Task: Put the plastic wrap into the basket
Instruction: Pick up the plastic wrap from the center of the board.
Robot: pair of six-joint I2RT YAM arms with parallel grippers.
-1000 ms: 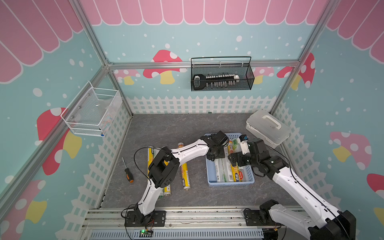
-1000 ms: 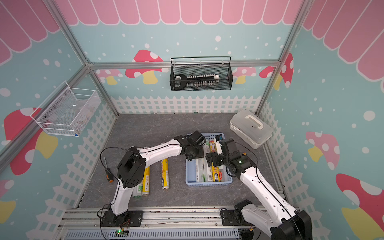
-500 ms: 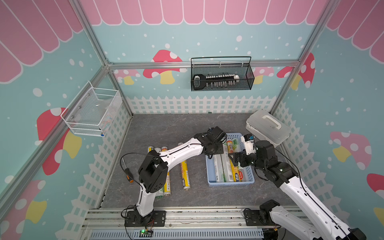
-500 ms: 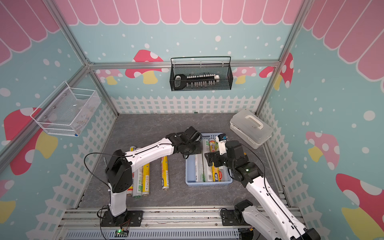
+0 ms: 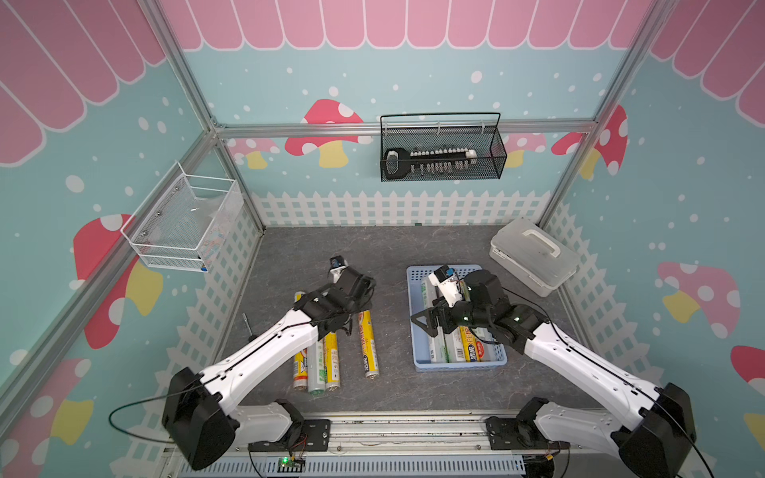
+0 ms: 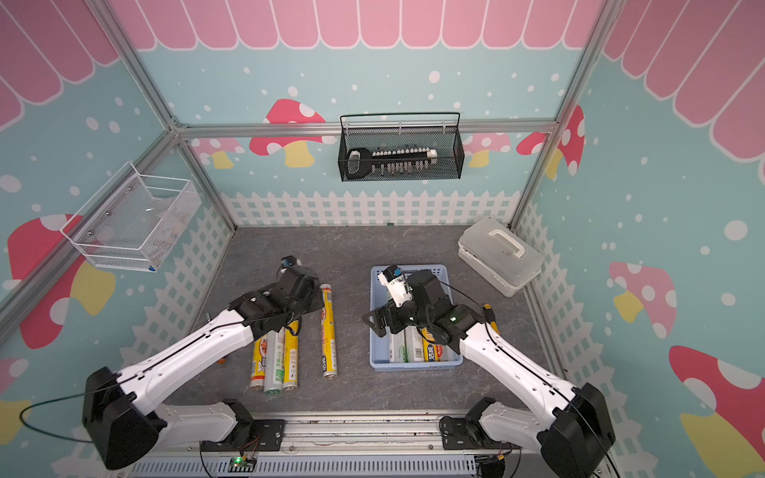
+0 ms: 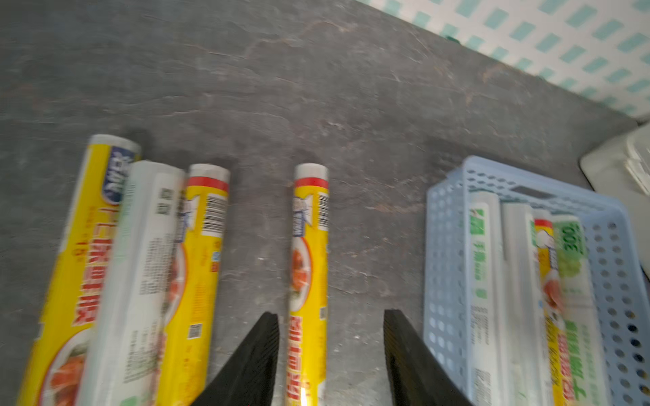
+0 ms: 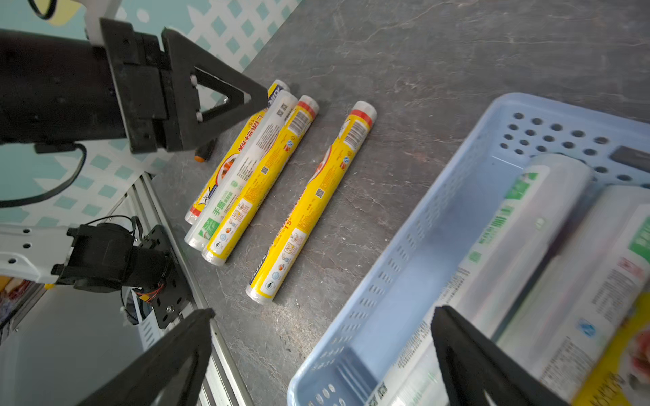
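On the dark grey surface, a light-blue perforated plastic basket holds several glossy plastic wrap rolls. Four more rolls lie beside the basket, so you're about halfway. Your left end effector, part-open and empty, hovers over the yellow roll nearest the basket. Your right end effector, wide open and empty, hangs over the basket.

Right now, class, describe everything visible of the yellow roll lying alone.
The lone yellow roll is a slim glossy cylinder with a red band, barcode and food picture. It lies flat on the grey table, between three bunched rolls and the blue basket, touching neither. The open left gripper hovers above it.
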